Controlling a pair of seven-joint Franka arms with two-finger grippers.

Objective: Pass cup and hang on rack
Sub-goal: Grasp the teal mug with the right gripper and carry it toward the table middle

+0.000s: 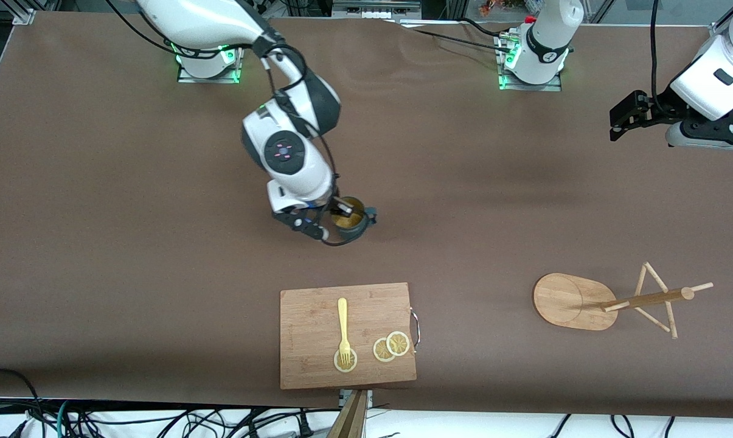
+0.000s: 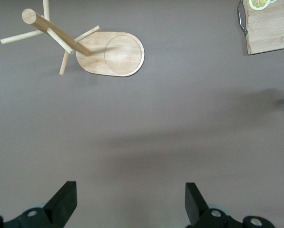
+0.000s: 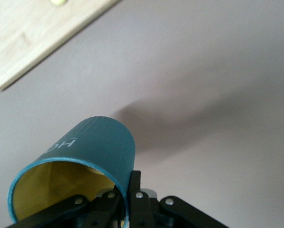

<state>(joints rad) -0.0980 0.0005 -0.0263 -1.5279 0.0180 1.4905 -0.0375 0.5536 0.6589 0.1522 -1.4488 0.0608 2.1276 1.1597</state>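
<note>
Cup (image 1: 350, 224) is pinched by its rim in the right pincer (image 1: 336, 214), over mid-table (image 1: 129, 201). Left pincer (image 1: 629, 115) waits spread wide, well apart from the rack (image 1: 576, 301). Thin rim grip: slip or tilt is likely at handover, and the handle (image 1: 371, 214) could be misaligned for the pegs.

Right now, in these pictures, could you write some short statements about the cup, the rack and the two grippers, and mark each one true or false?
1. The right gripper is shut on the rim of the cup. True.
2. The cup hangs on the rack. False: its pegs are bare.
3. The left gripper is open and holds nothing. True.
4. The fork lies inside the cup. False: it lies on the cutting board.
</note>
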